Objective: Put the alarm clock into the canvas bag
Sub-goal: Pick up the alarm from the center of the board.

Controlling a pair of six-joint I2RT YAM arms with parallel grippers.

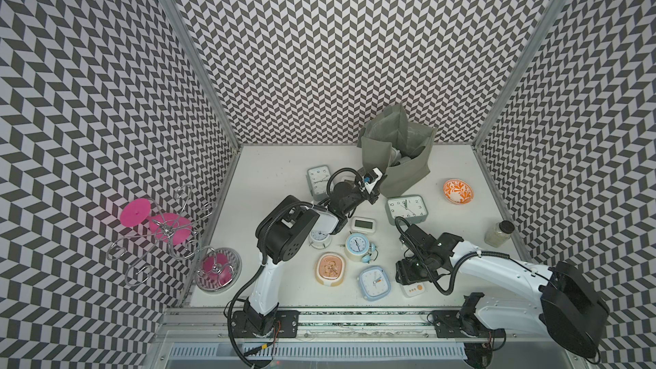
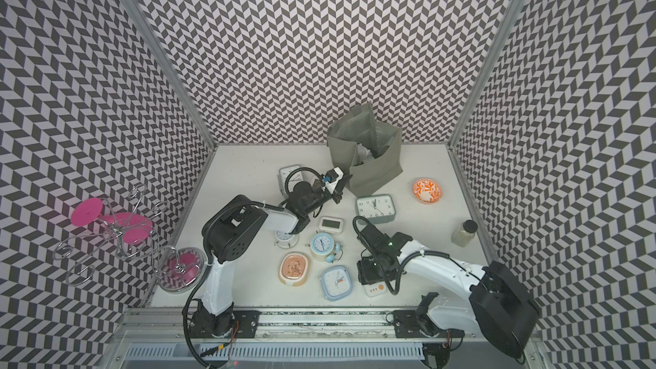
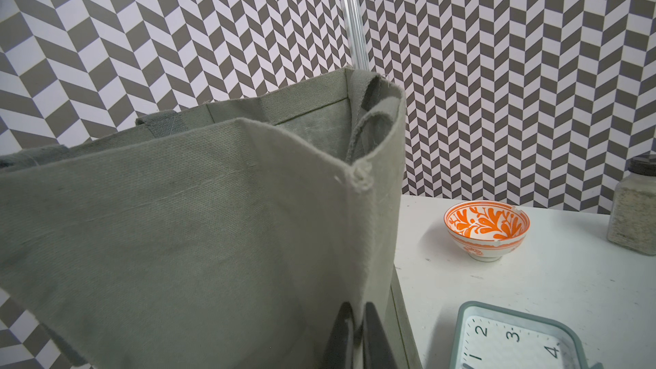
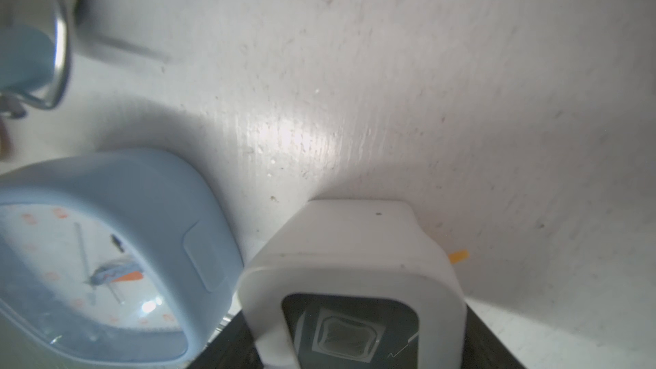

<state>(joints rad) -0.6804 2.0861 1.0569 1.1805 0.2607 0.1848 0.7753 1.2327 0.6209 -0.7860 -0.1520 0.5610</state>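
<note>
A small white alarm clock (image 1: 413,289) (image 2: 376,289) with orange buttons lies near the table's front edge. My right gripper (image 1: 409,282) (image 4: 355,342) points down over it. Its dark jaws press against both sides of the clock's white case (image 4: 348,243). The canvas bag (image 1: 404,175) (image 2: 376,175) stands open at the back of the table, and pale grey things show inside it. My left gripper (image 1: 372,195) (image 3: 359,314) is shut on the near wall of the bag (image 3: 177,225), pinching the fabric.
Several other clocks lie between the arms: a light-blue square one (image 1: 374,282) beside the white clock, a peach one (image 1: 331,268), a blue twin-bell one (image 1: 356,244) and a grey-green one (image 1: 406,209). An orange bowl (image 1: 458,191) and a jar (image 1: 499,233) stand at the right.
</note>
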